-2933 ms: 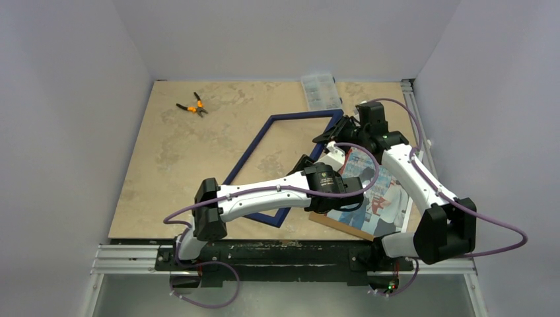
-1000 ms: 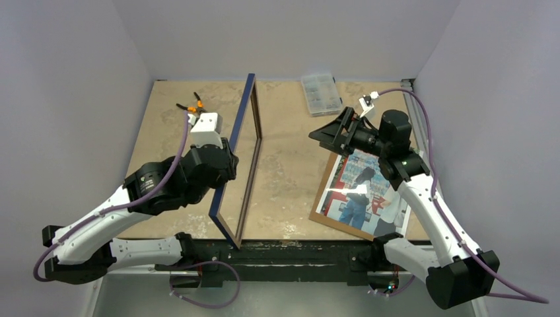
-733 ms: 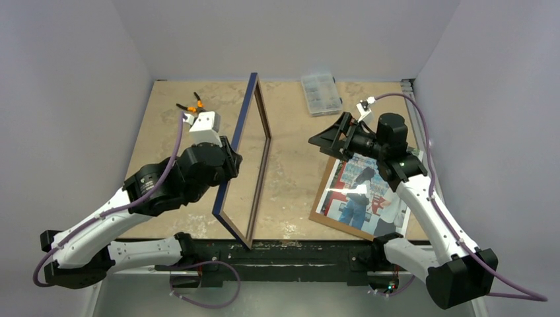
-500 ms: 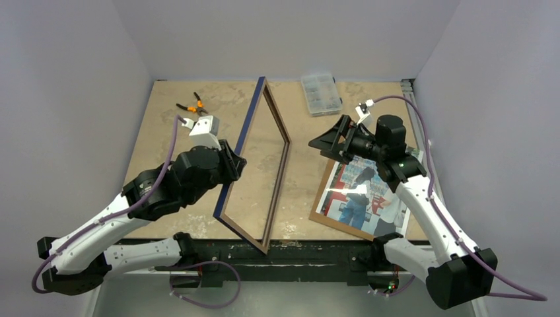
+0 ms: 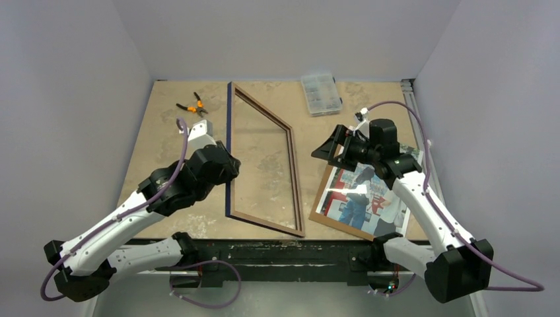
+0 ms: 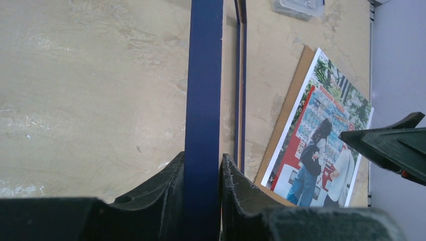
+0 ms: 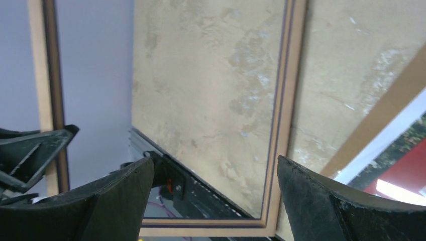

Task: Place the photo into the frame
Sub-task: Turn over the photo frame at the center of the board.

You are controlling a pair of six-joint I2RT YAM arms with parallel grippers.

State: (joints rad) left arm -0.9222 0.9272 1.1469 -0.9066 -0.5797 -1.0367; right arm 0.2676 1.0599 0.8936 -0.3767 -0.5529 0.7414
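Over the worktop [image 5: 172,152] middle, the frame [image 5: 228,132] is tilted, wood-brown face up, its dark blue left rail clamped in the left hand [image 6: 202,170]. The photo [image 5: 353,198] lies face up on a brown board [image 5: 323,188] at near right, just beside the frame. The right hand [image 5: 328,146] is spread wide, gripping nothing, above the photo's far end.

The left arm [image 5: 125,211] stretches from its base to the left rail of the frame [image 5: 229,119], elbow out to the frame's left. The left end effector [image 6: 202,161] pinches that rail between its fingers [image 6: 168,178]. The right arm [image 5: 429,205] stands on the frame's right. The right end effector [image 5: 326,146] points at the frame and hovers near its right rail, jaws spread wide, holding nothing.
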